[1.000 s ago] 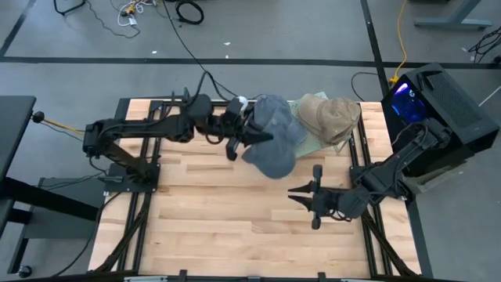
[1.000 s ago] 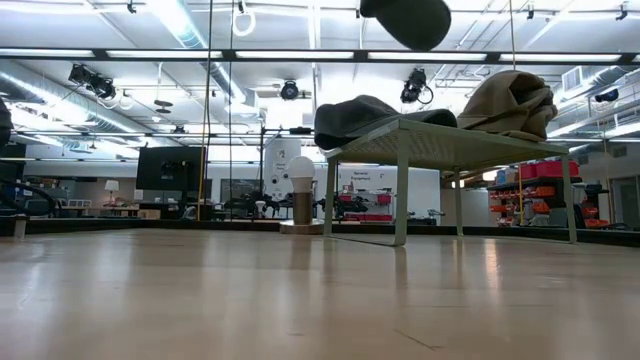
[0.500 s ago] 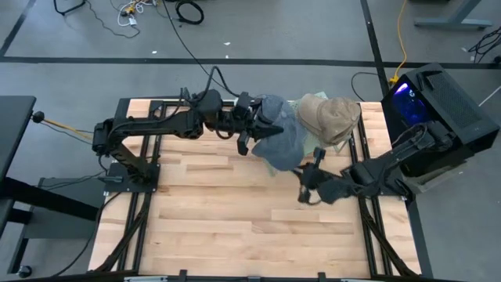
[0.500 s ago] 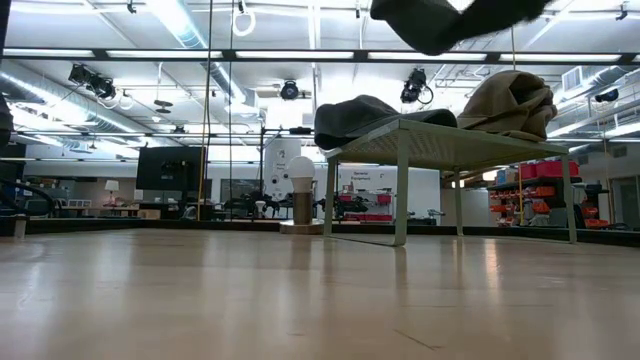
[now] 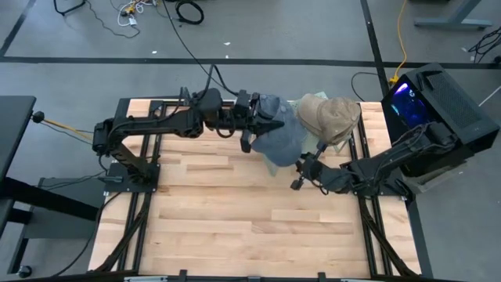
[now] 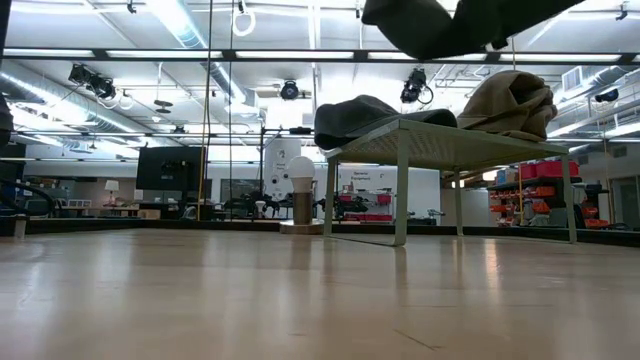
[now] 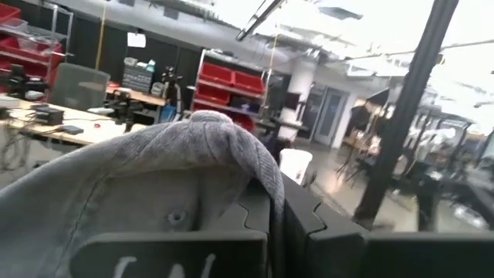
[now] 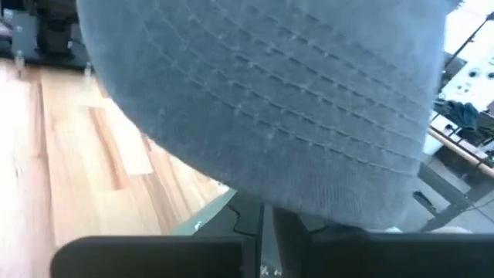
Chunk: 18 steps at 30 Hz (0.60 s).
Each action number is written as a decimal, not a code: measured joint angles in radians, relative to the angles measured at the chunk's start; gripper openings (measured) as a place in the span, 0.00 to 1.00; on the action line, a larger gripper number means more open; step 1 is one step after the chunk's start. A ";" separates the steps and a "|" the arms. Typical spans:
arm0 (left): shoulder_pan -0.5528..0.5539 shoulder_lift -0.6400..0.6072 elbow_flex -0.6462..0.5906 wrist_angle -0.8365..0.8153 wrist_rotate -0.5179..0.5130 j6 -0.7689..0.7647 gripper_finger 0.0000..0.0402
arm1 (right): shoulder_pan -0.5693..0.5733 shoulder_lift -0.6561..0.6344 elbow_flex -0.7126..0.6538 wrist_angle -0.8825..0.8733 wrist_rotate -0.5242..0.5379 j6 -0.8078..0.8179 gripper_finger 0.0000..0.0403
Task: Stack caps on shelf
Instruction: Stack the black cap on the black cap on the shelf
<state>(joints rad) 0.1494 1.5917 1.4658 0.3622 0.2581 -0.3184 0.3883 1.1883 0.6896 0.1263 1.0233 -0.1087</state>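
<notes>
A slate blue-grey cap (image 5: 278, 141) hangs in the air over the table's far middle, beside the pale green shelf (image 5: 319, 146). My left gripper (image 5: 254, 129) is shut on its crown side, and my right gripper (image 5: 300, 167) is shut on its brim from the near right. In the low view the held cap (image 6: 430, 25) shows above the shelf (image 6: 450, 135). On the shelf rest a dark cap (image 6: 365, 112) and tan caps (image 5: 329, 116), crowns up. My left gripper holds the cap by the crown's fabric (image 7: 258, 174), coming nearly level from the table's left. The cloth runs between the fingers, and the place of contact shows. The cap is lifted clear of table and shelf. My right gripper pinches the brim's edge (image 8: 309, 208) between its two fingers, coming roughly level from the table's near right. The stitched brim (image 8: 270, 116) spreads out beyond the fingertips, clear of the table.
A black box with a blue light (image 5: 434, 98) stands off the table's right far corner. Black frame rails (image 5: 364, 204) run along the table's sides. Bare wooden tabletop (image 5: 235, 211) stretches across the near half.
My right gripper has gone from the open tabletop toward the far edge and to the cap, turned, and shut on the brim. My left gripper has carried the cap a little toward the shelf; the cap now hangs more gathered between the two.
</notes>
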 joint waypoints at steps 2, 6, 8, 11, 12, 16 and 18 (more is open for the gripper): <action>0.006 0.000 0.000 -0.023 0.000 0.023 0.02 | 0.008 -0.016 0.000 0.008 0.022 -0.005 0.07; 0.019 0.008 0.000 -0.041 0.007 0.058 0.03 | 0.027 -0.041 0.000 0.001 0.068 -0.006 0.07; 0.027 0.016 -0.001 -0.053 0.020 0.066 0.02 | 0.036 -0.047 0.000 -0.005 0.099 -0.008 0.07; 0.037 0.037 0.000 -0.047 0.026 0.076 0.01 | 0.044 -0.047 0.000 -0.016 0.151 -0.013 0.07; 0.043 0.042 -0.001 -0.053 0.028 0.077 0.01 | 0.047 -0.047 0.000 -0.016 0.164 -0.017 0.07; 0.067 0.062 -0.001 -0.057 0.075 0.093 0.03 | 0.058 -0.050 0.000 -0.017 0.174 -0.032 0.07; 0.080 0.062 -0.001 -0.062 0.097 0.106 0.03 | 0.062 -0.051 0.000 -0.022 0.178 -0.032 0.07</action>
<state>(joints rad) 0.2291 1.6539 1.4647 0.3004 0.3550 -0.2126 0.4506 1.1374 0.6891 0.1038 1.2015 -0.1406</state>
